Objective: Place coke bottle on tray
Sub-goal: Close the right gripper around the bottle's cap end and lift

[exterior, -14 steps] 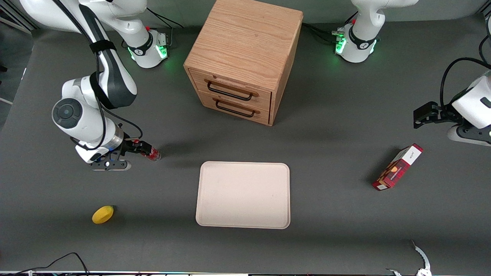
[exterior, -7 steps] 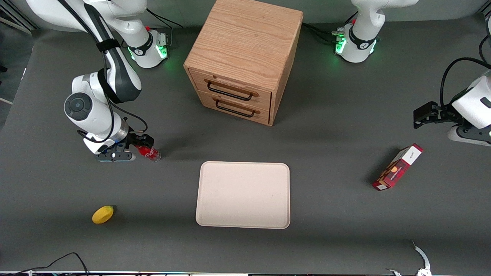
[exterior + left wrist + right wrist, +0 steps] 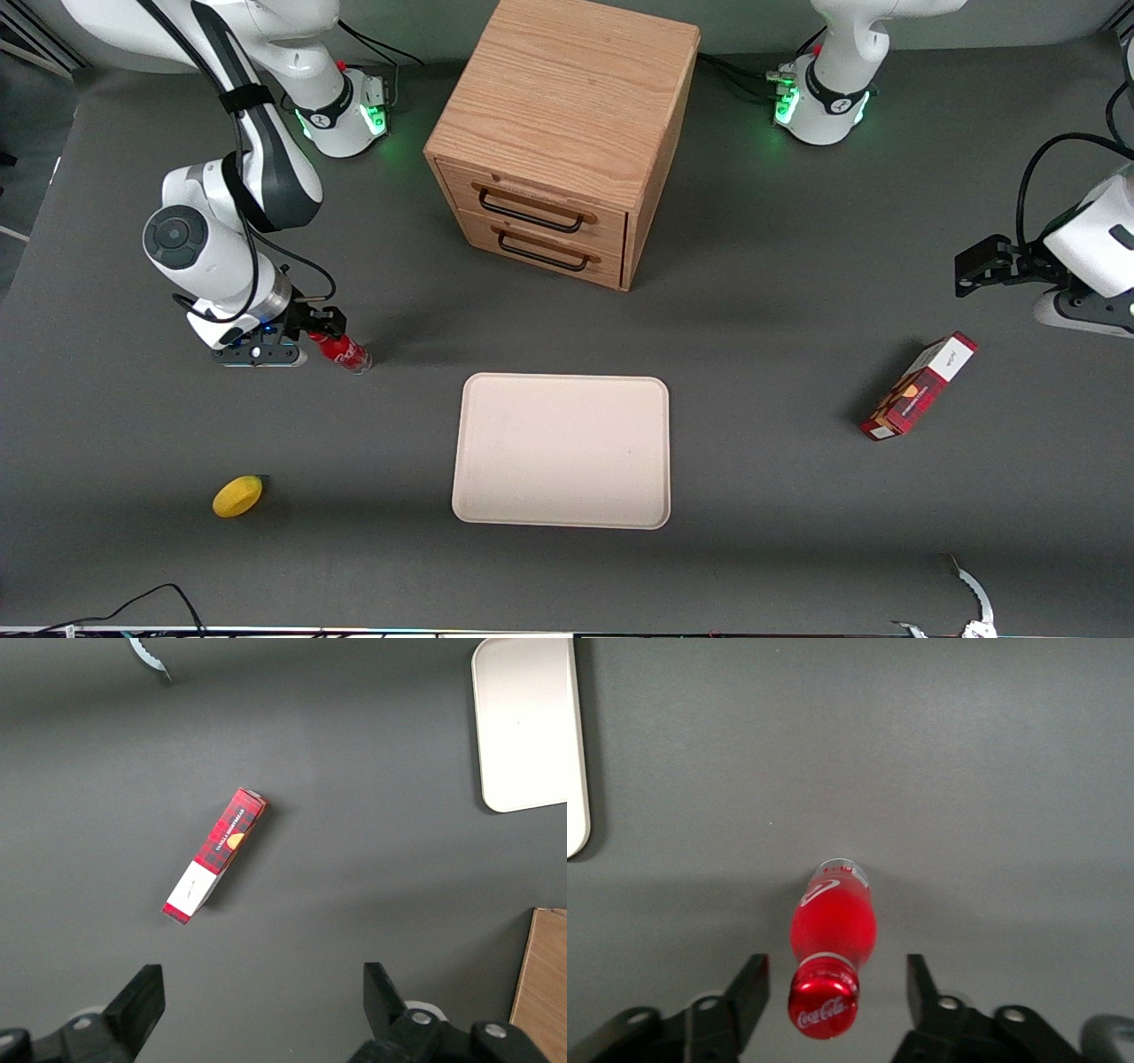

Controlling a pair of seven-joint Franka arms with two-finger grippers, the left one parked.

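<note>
The coke bottle (image 3: 344,352), small and red with a red cap, stands upright on the dark table, toward the working arm's end from the tray (image 3: 561,450). The tray is cream, flat and bare. My right gripper (image 3: 319,326) hovers over the bottle's top. In the right wrist view the gripper (image 3: 837,973) is open, with one black finger (image 3: 751,988) on each side of the cap and a gap on both sides of the coke bottle (image 3: 833,930). A sliver of the tray's rim (image 3: 574,771) shows there too.
A wooden two-drawer cabinet (image 3: 567,133) stands farther from the camera than the tray. A yellow lemon (image 3: 237,495) lies nearer the camera than the bottle. A red-and-white carton (image 3: 921,385) lies toward the parked arm's end and shows in the left wrist view (image 3: 215,855).
My right gripper has moved over the bottle, so the cap now sits between the open fingers. The bottle and the tray have not moved.
</note>
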